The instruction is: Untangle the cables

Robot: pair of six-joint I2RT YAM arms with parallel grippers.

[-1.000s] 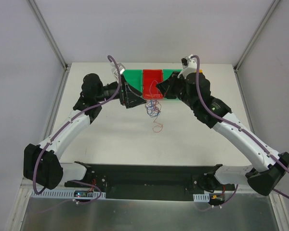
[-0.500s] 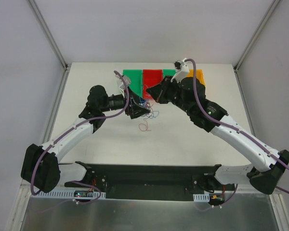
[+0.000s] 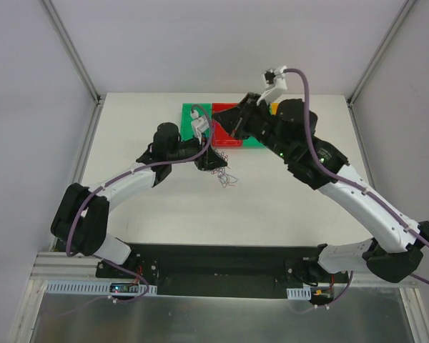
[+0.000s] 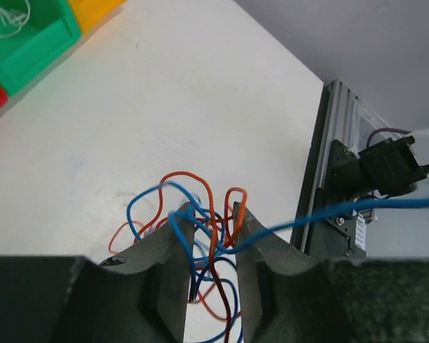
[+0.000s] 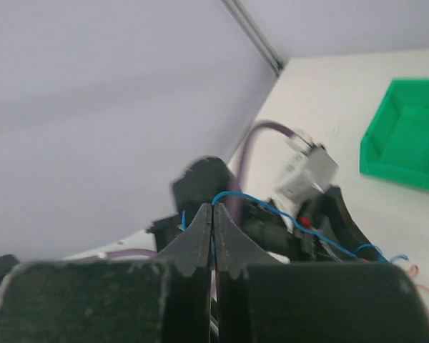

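The cables [image 3: 222, 176] are a small tangle of thin orange, blue and red wires hanging above the white table in front of the bins. My left gripper [image 3: 213, 161] sits right over them. In the left wrist view its jaws [image 4: 209, 211] straddle several loops of the cables [image 4: 200, 204] with a visible gap, not pinching them. One blue cable [image 4: 343, 209] runs taut off to the right. My right gripper [image 3: 233, 133] is raised above the red bin. It is shut [image 5: 214, 207] on that blue cable [image 5: 272, 211], which trails down toward the left arm's wrist [image 5: 307, 171].
A row of bins stands at the table's far edge: a green bin [image 3: 195, 114], a red bin [image 3: 224, 140], a second green bin and an orange bin [image 3: 274, 108], mostly covered by the right arm. In the left wrist view, the green bin [image 4: 36, 43] holds a thin pale wire.
My left arm has swung right onto the tangle and its jaws have narrowed around the loops. My right gripper has lifted back over the bins, drawing the blue cable taut.
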